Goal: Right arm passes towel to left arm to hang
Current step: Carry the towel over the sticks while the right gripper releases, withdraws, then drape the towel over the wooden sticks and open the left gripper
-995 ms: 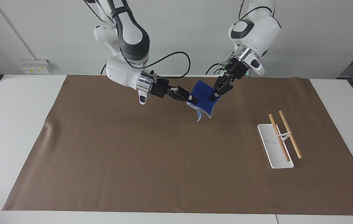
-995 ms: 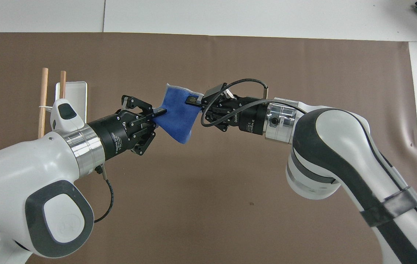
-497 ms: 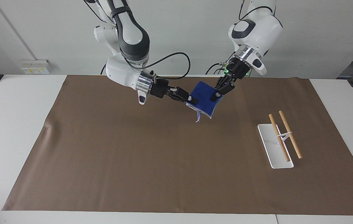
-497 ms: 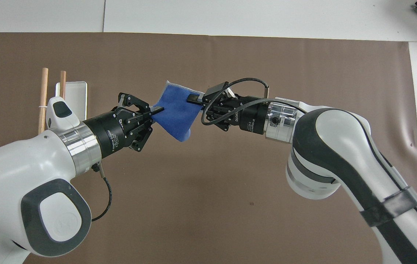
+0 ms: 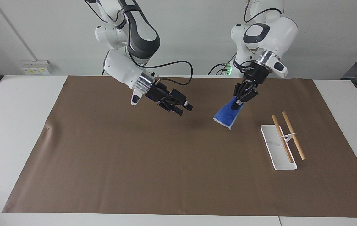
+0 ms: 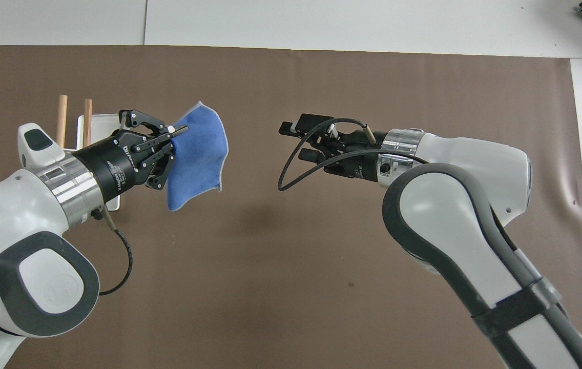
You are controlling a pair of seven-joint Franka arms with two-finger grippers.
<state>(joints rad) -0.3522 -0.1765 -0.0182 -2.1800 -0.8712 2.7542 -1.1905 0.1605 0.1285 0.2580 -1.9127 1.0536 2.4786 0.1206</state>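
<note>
left gripper: clenched on one upper edge of the towel, up in the air over the brown mat, between the mat's middle and the rack; seen in the overhead view at
towel: blue cloth hanging down from the left gripper's fingertips, lower corner off the mat, nothing else touching it; overhead view shows it fanned out just past the fingers, pale stitched edge visible
towel vs right gripper: well apart, clear gap of bare mat between them
right gripper: released, fingers spread with nothing between them, up in the air over the middle of the mat; overhead at, pointing toward the towel
left arm: bent down from its base toward the rack end
right arm: reaches out high over the mat, black cable looped off the wrist
rack: white flat base with two wooden rods, toward the left arm's end of the table, near the hanging towel but not touching
mat: brown sheet covering most of the white table
</note>
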